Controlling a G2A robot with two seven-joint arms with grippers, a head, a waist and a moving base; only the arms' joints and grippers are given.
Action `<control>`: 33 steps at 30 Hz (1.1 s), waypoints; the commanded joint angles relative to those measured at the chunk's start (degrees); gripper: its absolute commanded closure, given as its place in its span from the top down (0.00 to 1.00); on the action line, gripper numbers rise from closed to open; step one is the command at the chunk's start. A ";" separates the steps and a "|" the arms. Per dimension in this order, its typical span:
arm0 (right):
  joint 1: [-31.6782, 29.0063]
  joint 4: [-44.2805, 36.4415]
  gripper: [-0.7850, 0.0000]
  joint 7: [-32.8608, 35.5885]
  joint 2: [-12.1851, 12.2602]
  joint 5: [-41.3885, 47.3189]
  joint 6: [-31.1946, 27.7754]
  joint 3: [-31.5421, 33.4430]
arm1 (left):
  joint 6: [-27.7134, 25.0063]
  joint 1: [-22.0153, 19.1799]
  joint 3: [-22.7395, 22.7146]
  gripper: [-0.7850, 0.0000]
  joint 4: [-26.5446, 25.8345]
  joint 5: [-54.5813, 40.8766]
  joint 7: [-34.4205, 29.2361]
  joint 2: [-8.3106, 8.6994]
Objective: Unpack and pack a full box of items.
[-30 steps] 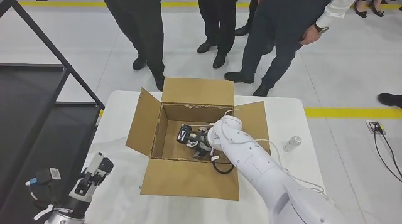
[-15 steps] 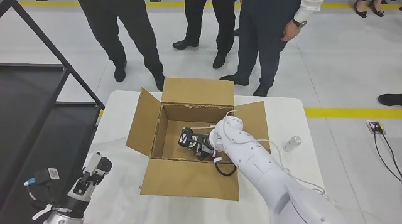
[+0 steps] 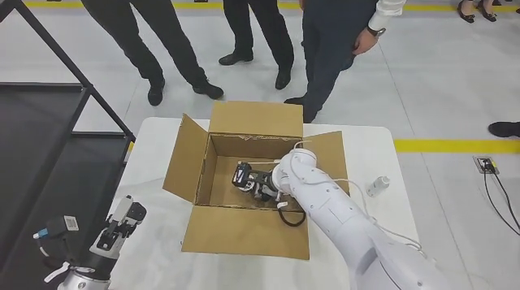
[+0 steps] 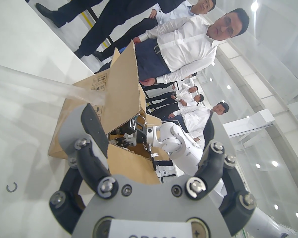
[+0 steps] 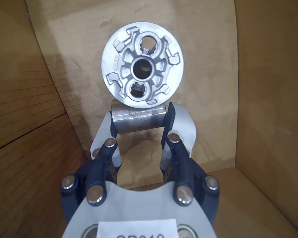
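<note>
An open box (image 3: 252, 119) of brown corrugated cardboard, flaps splayed, stands mid-frame on the smooth white table (image 3: 154, 233). Inside it, the right gripper (image 5: 141, 118) has its fingers clamped on the dull cylindrical stub of a cast metal disc (image 5: 109, 63) with three round holes. At lower left, the left gripper (image 4: 150, 115) has its fingers apart. The floor (image 3: 81, 46) is pale and glossy, with a yellow line (image 3: 455, 145)

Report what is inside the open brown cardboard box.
The right gripper, shut on the stem of a round grey metal disc; bare box walls around it. The arm hides the floor beneath.
</note>
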 commanded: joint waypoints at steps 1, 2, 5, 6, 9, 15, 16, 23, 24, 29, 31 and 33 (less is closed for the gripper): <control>0.17 0.02 0.00 -0.11 0.14 -0.06 0.30 0.16 | 0.02 -0.10 0.08 1.00 0.01 0.00 -0.15 0.00; 0.25 0.01 0.00 -0.05 0.21 -0.09 0.35 0.24 | 0.08 -0.18 0.11 1.00 0.01 0.06 -0.21 0.00; 0.63 -0.05 0.00 -0.24 0.57 -0.16 0.65 0.57 | 0.29 -0.46 0.29 1.00 0.02 0.33 -0.37 0.01; 0.77 -0.02 0.00 -0.54 0.74 -0.23 0.67 0.69 | 0.37 -0.58 0.35 1.00 0.03 0.45 -0.45 0.01; 1.18 -0.31 0.00 -1.35 1.35 -0.71 0.12 0.92 | 0.58 -0.99 0.64 1.00 0.11 0.76 -0.80 0.03; 1.38 -2.43 0.00 -4.31 3.12 -2.13 -1.11 1.45 | 1.25 -1.84 1.30 1.00 0.25 1.46 -1.25 0.06; 1.32 -2.98 0.00 -4.86 3.50 -2.49 -1.32 1.54 | 1.34 -1.98 1.39 1.00 0.28 1.56 -1.28 0.07; -0.32 -10.07 0.00 -5.67 6.63 -4.94 -2.49 2.61 | 1.74 -2.51 1.68 1.00 0.34 1.91 -1.37 0.09; -0.77 -11.53 0.00 -5.77 7.24 -5.24 -2.62 2.96 | 1.76 -2.55 1.69 1.00 0.36 1.91 -1.38 0.09; -3.96 -20.54 0.00 -2.92 10.90 -6.54 -2.11 5.81 | 1.70 -2.78 1.79 1.00 0.47 1.93 -1.39 0.10; -5.94 -25.73 0.00 -0.63 12.73 -7.04 -1.67 7.68 | 1.70 -2.87 1.88 1.00 0.52 1.88 -1.43 0.10; -8.66 -32.27 0.00 2.31 14.73 -7.69 -0.89 10.07 | 1.74 -2.98 2.01 1.00 0.56 2.03 -1.47 0.10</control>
